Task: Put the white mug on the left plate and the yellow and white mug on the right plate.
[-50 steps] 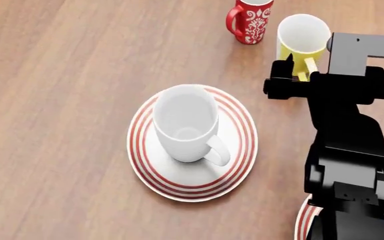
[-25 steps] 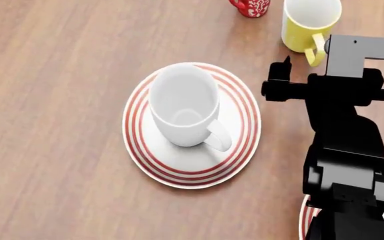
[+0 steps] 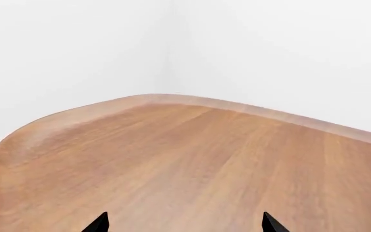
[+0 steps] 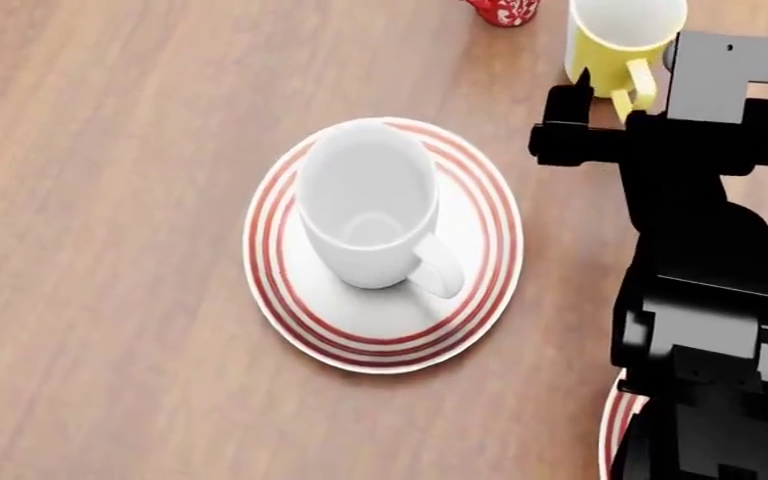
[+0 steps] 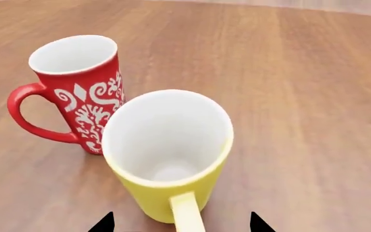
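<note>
Nearest the robot, at about 5 o'clock in the head view, the right plate (image 4: 608, 425) is showing only as a sliver of red-ringed rim, with the black right arm covering the rest. Just beyond it toward the middle, the white mug (image 4: 371, 215) is standing upright on the left plate (image 4: 275, 290), its handle pointing toward 5 o'clock, so that half of the task appears done. Farther out, at about 1 o'clock, the right gripper (image 5: 180, 223) is hanging just short of the yellow and white mug (image 5: 167, 152), its fingers spread apart and holding nothing, their two dark tips straddling the yellow handle, which is pointing back at the wrist. The step in hand looks like the reach for this mug. To do it well, the arm should be easing forward with the mug body centred in the gap, since the red mug (image 5: 78, 87) is standing just beside it on the left side and a crooked approach could knock one into the other. The left gripper (image 3: 184, 223) is idling over bare bench (image 3: 185, 164) with its fingers parted and nothing between them.
</note>
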